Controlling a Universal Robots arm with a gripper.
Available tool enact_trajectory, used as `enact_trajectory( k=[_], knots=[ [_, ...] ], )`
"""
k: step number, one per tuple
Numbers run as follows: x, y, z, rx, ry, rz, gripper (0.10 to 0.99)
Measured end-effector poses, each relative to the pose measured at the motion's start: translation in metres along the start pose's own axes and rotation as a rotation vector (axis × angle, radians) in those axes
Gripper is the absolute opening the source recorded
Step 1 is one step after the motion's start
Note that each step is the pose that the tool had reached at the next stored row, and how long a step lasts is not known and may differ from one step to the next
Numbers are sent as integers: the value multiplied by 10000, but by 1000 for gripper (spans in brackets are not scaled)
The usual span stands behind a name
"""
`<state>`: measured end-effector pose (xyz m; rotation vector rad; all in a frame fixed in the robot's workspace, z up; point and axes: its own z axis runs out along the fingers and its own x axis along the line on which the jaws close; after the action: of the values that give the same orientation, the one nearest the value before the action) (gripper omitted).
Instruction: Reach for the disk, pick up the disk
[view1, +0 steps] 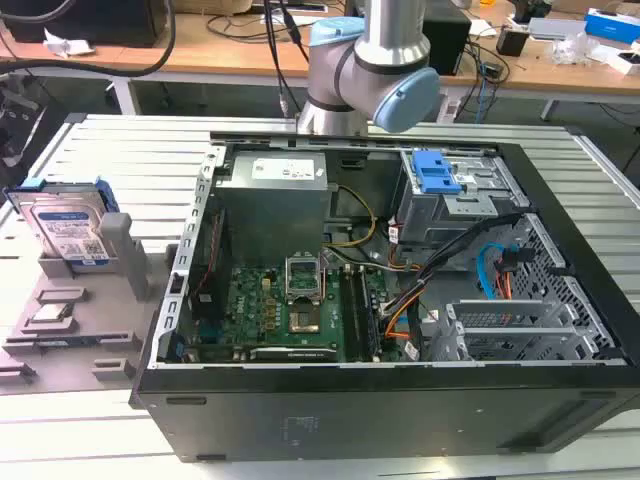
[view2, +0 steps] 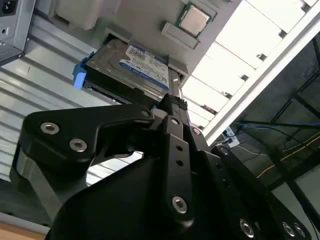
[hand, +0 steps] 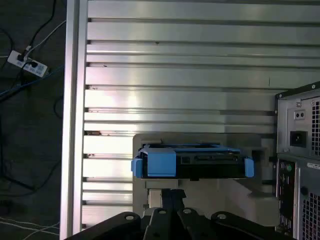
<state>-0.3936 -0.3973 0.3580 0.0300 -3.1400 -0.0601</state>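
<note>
The disk (view1: 70, 230) is a silver hard drive with a white-and-blue label in a blue carrier. It stands tilted on edge in a grey plastic holder (view1: 112, 262) at the exterior view's left. In both wrist views the disk (view2: 132, 65) (hand: 192, 162) lies ahead of my black gripper (view2: 172, 105) (hand: 172, 195), with a gap between them. The fingertips sit together with nothing between them, and the gripper does not touch the disk.
An open black computer case (view1: 400, 400) stands on the slatted metal table (view1: 110, 150), right of the holder. A blue drive-bay latch (view1: 435, 172) sits inside it. A small silver CPU chip (view2: 194, 21) rests on the grey holder near the disk. The table edge (hand: 72, 125) runs beside the holder.
</note>
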Motion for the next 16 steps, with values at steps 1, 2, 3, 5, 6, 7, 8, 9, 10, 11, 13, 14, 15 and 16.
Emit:
enact_trajectory(
  k=[1,2,3,5,6,7,8,9,10,11,13,14,15,16],
  knots=[
    [0,0,0,1,8,-216,106],
    [0,0,-1,1,20,-506,106],
    [0,0,0,1,25,-667,106],
    [0,0,0,1,39,-1025,106],
    [0,0,0,1,42,-1112,106],
    [0,0,0,1,45,-1177,106],
    [0,0,0,1,50,-1297,106],
    [0,0,0,1,53,-1375,106],
    [0,0,0,1,54,-1433,106],
    [0,0,0,1,60,-1572,106],
    [0,0,0,2,71,-1870,106],
    [0,0,0,1,81,-2126,106],
    [0,0,0,2,87,-2265,106],
    [0,0,0,2,90,-2332,106]
  ],
)
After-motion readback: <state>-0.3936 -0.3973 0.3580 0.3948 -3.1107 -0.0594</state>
